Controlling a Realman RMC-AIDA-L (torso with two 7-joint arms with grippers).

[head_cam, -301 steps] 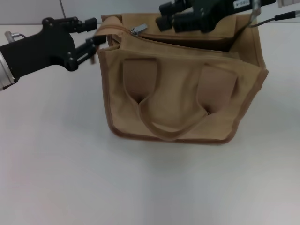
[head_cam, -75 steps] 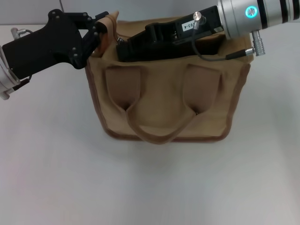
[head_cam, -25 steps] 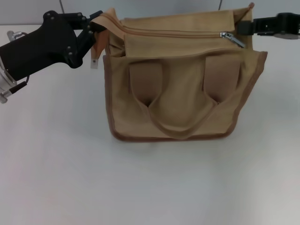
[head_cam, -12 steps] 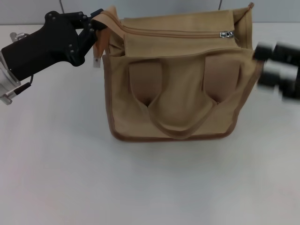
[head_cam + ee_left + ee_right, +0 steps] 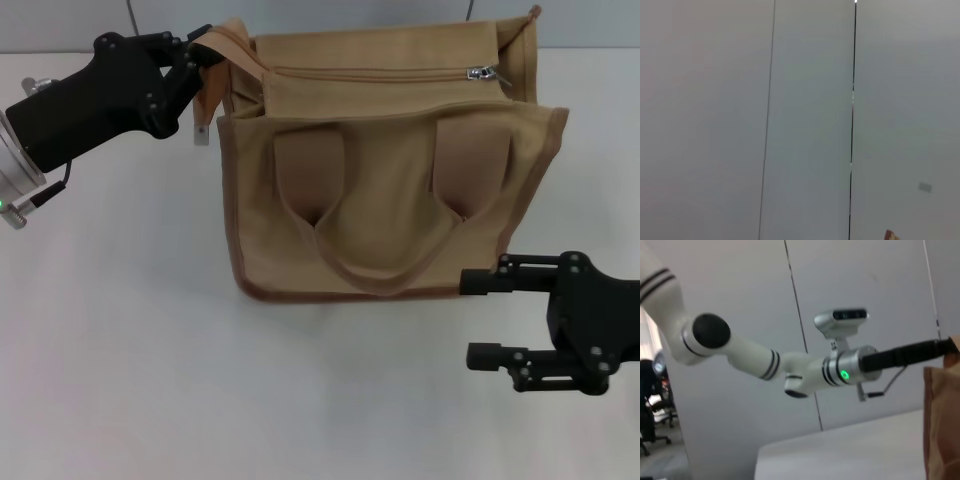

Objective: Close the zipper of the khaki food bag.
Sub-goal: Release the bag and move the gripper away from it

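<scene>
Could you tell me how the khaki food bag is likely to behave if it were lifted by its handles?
The khaki food bag would probably sag: its loose zipper end bends where the left gripper pinches it. It likely tips easily, standing upright on a narrow base. With the zipper pulled across, contents should stay in. The right gripper hangs open beside it.

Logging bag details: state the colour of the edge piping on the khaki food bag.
Darker brown piping against the khaki food bag; clearest in the head view.

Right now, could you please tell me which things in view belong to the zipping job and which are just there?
Job: bag; zipper, pull at its right end; left tool pinching the zipper's loose left end; right tool, open, beside the bag.

Just there: white table; grey wall.
</scene>
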